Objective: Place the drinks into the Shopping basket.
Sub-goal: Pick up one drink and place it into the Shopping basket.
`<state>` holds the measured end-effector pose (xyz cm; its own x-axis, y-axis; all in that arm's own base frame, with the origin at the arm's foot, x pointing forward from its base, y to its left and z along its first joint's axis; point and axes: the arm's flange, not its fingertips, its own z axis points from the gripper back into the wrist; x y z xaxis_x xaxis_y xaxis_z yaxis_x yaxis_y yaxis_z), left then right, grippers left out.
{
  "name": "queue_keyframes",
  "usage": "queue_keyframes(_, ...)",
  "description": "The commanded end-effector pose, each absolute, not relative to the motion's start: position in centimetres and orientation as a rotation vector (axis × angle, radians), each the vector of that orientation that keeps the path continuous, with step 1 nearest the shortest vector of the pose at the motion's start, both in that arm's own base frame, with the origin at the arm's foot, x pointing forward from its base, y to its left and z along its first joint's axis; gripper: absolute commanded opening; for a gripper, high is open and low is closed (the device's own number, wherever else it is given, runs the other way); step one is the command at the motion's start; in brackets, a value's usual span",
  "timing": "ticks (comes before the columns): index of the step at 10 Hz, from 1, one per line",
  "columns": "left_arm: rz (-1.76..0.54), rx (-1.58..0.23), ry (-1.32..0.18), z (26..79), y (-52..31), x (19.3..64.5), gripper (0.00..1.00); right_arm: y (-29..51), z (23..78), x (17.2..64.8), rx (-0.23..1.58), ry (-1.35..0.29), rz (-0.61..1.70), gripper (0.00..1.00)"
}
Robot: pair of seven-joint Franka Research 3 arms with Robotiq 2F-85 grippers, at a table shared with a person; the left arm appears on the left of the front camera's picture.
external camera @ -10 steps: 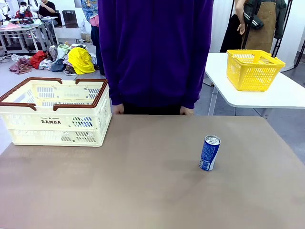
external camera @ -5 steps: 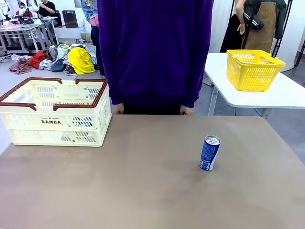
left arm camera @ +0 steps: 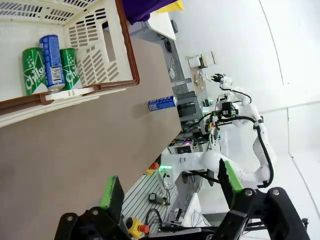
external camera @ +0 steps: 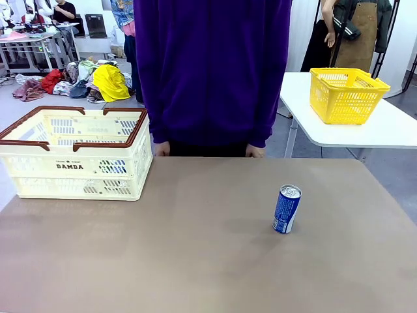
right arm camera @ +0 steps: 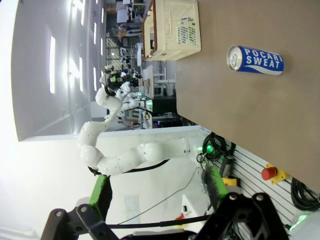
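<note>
Slim blue metal drink can upright right of centre, well apart from cream-white slotted plastic basket at upper left. Left gripper and right gripper spread wide, empty. Likely to topple and roll if clipped off-centre.

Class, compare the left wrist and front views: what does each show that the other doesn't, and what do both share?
Left wrist view: inside the Shopping basket, two green cans and a blue can lie side by side; the left gripper stands open. Front view: the DAMDA print on the basket's side and the person's hands at the far edge of the table. Shared: the basket and the lone blue can standing on the table.
</note>
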<state>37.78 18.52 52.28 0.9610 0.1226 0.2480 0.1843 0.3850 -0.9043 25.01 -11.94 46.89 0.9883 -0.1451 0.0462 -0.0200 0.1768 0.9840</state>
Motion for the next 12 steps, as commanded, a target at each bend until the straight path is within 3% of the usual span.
queue_keyframes(1, -0.051, -1.172, -0.296, 52.1, 18.4, 37.3, 1.00, -6.0, 51.2, 26.2, 1.251, -0.092, 0.044, 1.00)
queue_keyframes(6, -0.051, -1.172, -0.296, 52.1, 18.4, 37.3, 1.00, 12.3, 52.2, 30.6, 0.788, 0.198, 0.351, 1.00)
queue_keyframes(7, -0.051, -1.172, -0.296, 52.1, 18.4, 37.3, 1.00, 14.1, 51.8, 30.3, 0.731, 0.172, 0.382, 1.00)
queue_keyframes(8, -0.051, -1.172, -0.296, 52.1, 18.4, 37.3, 1.00, 13.0, 52.4, 29.1, 0.767, 0.042, 0.380, 1.00)
queue_keyframes(9, -0.051, -1.172, -0.296, 52.1, 18.4, 37.3, 1.00, 14.7, 51.8, 29.0, 0.807, 0.182, 0.369, 1.00)
queue_keyframes(11, -0.051, -1.172, -0.296, 52.1, 18.4, 37.3, 1.00, 15.3, 52.0, 29.2, 0.768, 0.147, 0.400, 1.00)
queue_keyframes(12, -0.051, -1.172, -0.296, 52.1, 18.4, 37.3, 1.00, 15.5, 51.6, 30.1, 0.663, 0.087, 0.359, 1.00)
